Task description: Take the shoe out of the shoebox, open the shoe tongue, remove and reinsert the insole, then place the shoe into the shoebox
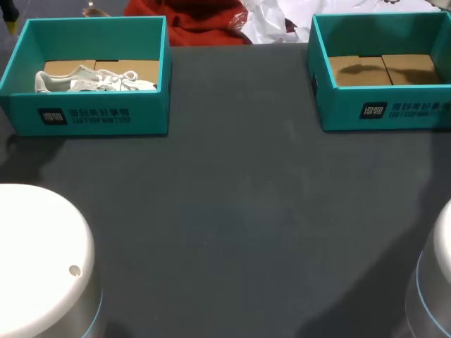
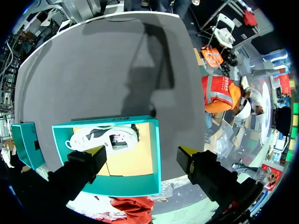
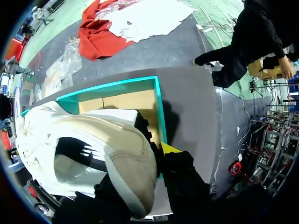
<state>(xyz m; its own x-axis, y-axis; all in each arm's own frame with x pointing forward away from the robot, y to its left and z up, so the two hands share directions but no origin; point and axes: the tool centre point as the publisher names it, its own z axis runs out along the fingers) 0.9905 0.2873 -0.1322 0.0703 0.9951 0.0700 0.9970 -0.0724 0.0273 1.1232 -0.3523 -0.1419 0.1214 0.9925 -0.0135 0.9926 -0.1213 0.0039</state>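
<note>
Closest in, the rounded white bodies of the left arm (image 1: 39,260) and the right arm (image 1: 437,282) stand at the near corners of the dark grey table (image 1: 232,211).

Right up against the right wrist camera hangs a beige-heeled shoe (image 3: 84,135), white with dark stripes, and it blocks most of the view down. The right gripper (image 3: 135,163) holds it aloft. One yellow fingertip (image 3: 169,148) lies against the heel side, and the other is hidden behind the shoe. Beneath it sits the right shoebox (image 1: 387,109), teal-walled, showing its brown cardboard floor.

The left gripper (image 2: 141,151) hovers with its fingers spread wide and nothing between them. It is above the left shoebox (image 1: 91,113), which is also teal. Inside that box a white shoe (image 1: 95,81) with loose laces lies on the cardboard floor, near the front wall and towards the inner side.

Both boxes stand along the far edge of the table, well apart, one at each side, with dark tabletop between them.
</note>
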